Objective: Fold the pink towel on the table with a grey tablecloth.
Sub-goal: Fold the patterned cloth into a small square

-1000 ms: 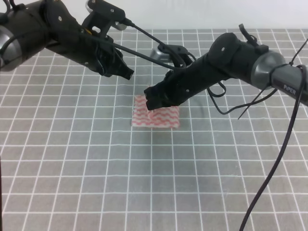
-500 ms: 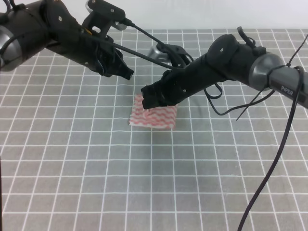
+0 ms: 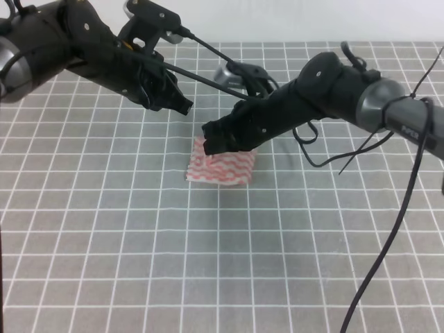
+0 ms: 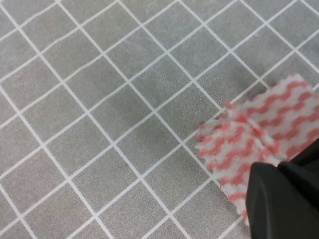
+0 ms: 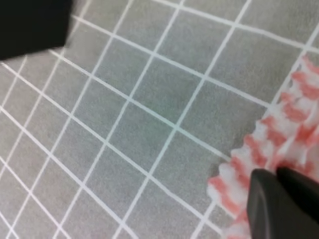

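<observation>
The pink towel (image 3: 220, 167) lies as a small folded rectangle on the table with a grey tablecloth (image 3: 104, 243), near the middle. My right gripper (image 3: 211, 143) reaches across from the right and sits on the towel's back left edge, shut on it. In the right wrist view its dark fingers (image 5: 279, 199) pinch the zigzag edge of the towel (image 5: 294, 114). My left gripper (image 3: 184, 106) hangs shut and holding nothing, above the cloth behind and left of the towel. In the left wrist view, the towel (image 4: 254, 129) shows at the right, partly behind the left gripper (image 4: 273, 169).
Grey gridded cloth (image 4: 99, 99) surrounds the towel on all sides. Black cables (image 3: 388, 229) hang from the right arm down the right side. The left gripper's dark body (image 5: 30, 25) fills the top left corner of the right wrist view.
My right gripper has shifted slightly left and the towel has slid left with it. The left arm has stayed put.
</observation>
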You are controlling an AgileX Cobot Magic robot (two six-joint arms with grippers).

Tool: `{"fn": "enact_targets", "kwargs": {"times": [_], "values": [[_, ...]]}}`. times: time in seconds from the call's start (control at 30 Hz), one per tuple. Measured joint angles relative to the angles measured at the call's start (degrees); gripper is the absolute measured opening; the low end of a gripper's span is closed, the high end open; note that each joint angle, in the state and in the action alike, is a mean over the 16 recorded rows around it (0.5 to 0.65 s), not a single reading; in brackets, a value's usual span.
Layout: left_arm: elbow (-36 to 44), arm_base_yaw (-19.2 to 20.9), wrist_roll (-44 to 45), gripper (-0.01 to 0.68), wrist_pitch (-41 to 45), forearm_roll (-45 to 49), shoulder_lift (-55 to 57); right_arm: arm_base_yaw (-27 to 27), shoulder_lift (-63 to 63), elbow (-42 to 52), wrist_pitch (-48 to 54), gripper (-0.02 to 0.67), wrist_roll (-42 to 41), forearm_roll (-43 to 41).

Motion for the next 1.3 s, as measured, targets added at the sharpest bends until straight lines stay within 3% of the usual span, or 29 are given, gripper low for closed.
{"fn": "enact_targets", "kwargs": {"times": [1.3], "values": [[0.0,0.9,0.0,0.0,0.4,0.1,0.0,0.2,3.1,-1.4,-0.5,-0.015,-1.3,3.1]]}}
